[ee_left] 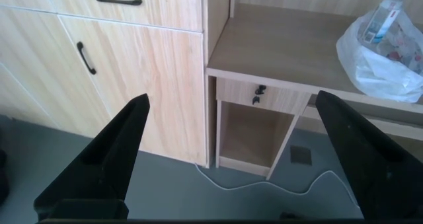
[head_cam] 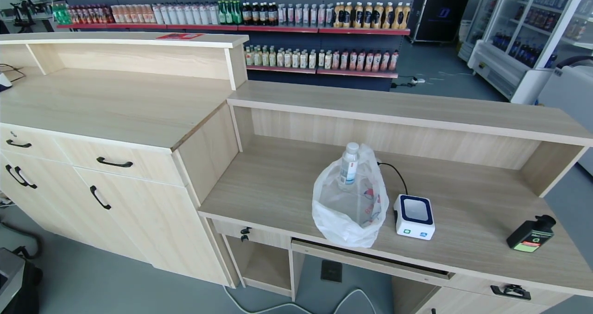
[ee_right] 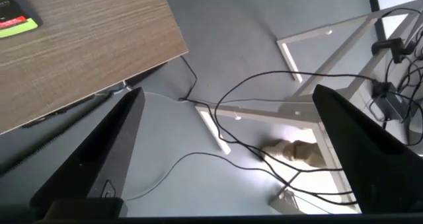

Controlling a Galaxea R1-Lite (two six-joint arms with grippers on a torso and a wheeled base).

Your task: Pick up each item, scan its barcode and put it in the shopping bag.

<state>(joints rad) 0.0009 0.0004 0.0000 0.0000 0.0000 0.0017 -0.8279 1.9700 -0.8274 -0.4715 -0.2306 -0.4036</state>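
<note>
A translucent white shopping bag (head_cam: 348,210) stands open on the low wooden counter (head_cam: 278,184), with a clear bottle (head_cam: 348,166) upright inside it. Right of the bag lies a white barcode scanner (head_cam: 413,215) with a dark window, its cable running back. A black bottle (head_cam: 530,234) with a green and red label lies near the counter's right end. My left gripper (ee_left: 231,151) hangs open above counter height, facing the cabinet, with the bag (ee_left: 383,52) and bottle (ee_left: 385,14) off to one side. My right gripper (ee_right: 228,151) is open over the floor, past the counter's end, the black bottle's label (ee_right: 14,19) at the frame corner.
A taller counter with drawers and doors (head_cam: 102,166) stands to the left. A raised ledge (head_cam: 403,110) runs behind the low counter. Shelves of drinks (head_cam: 278,17) and fridges (head_cam: 523,36) line the back. Loose cables (ee_right: 264,118) and a metal frame (ee_right: 317,45) lie on the floor.
</note>
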